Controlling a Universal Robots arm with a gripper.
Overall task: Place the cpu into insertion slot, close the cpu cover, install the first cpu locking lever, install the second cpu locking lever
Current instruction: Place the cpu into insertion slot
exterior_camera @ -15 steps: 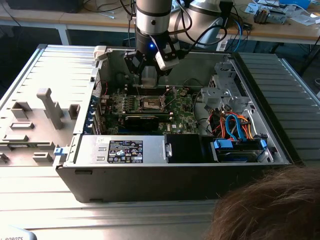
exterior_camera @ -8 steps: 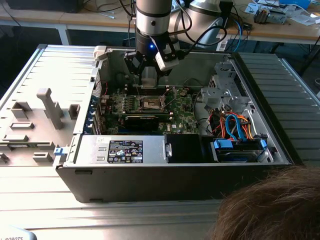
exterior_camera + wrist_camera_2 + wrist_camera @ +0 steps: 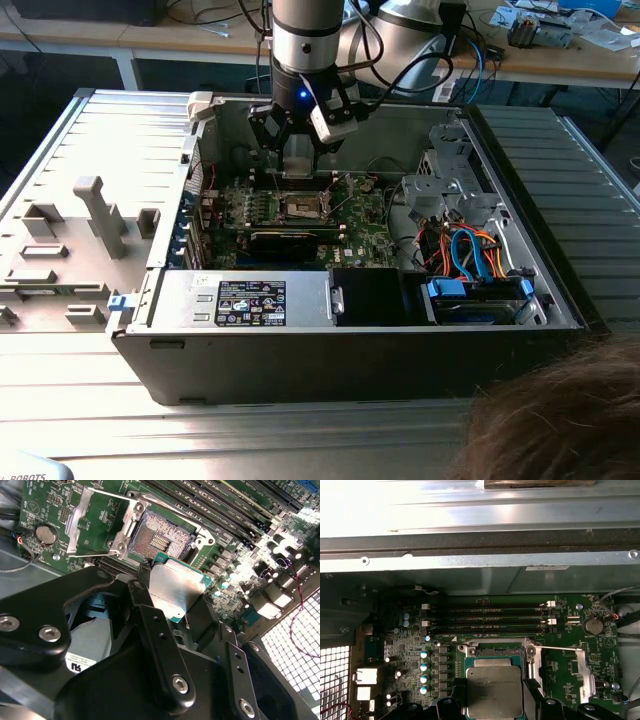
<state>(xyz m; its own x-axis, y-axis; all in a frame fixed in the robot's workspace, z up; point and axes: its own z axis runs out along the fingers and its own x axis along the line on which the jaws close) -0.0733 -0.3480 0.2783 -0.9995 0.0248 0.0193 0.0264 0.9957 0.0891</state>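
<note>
My gripper (image 3: pixel 299 165) hangs inside the open computer case, shut on the cpu (image 3: pixel 176 586). The cpu is a flat square chip with a pale metal top and a green edge, held by two opposite sides between the black fingers (image 3: pixel 141 594). In both wrist views it hovers just beside and above the insertion slot (image 3: pixel 161 539), partly overlapping it (image 3: pixel 500 652). The slot's dark pin field lies bare. The cpu cover (image 3: pixel 79 524), a silvery frame, is swung open and lies back beside the slot (image 3: pixel 587 680). A thin lever wire (image 3: pixel 557 648) stands off the slot.
The green motherboard (image 3: pixel 365 225) sits deep in the case, with long black memory slots (image 3: pixel 490 620) and a black card (image 3: pixel 290 240) close by. Power supply (image 3: pixel 245 298) and a drive cage with cables (image 3: pixel 470 250) flank it. A person's hair (image 3: pixel 560 420) shows at the exterior view's lower right.
</note>
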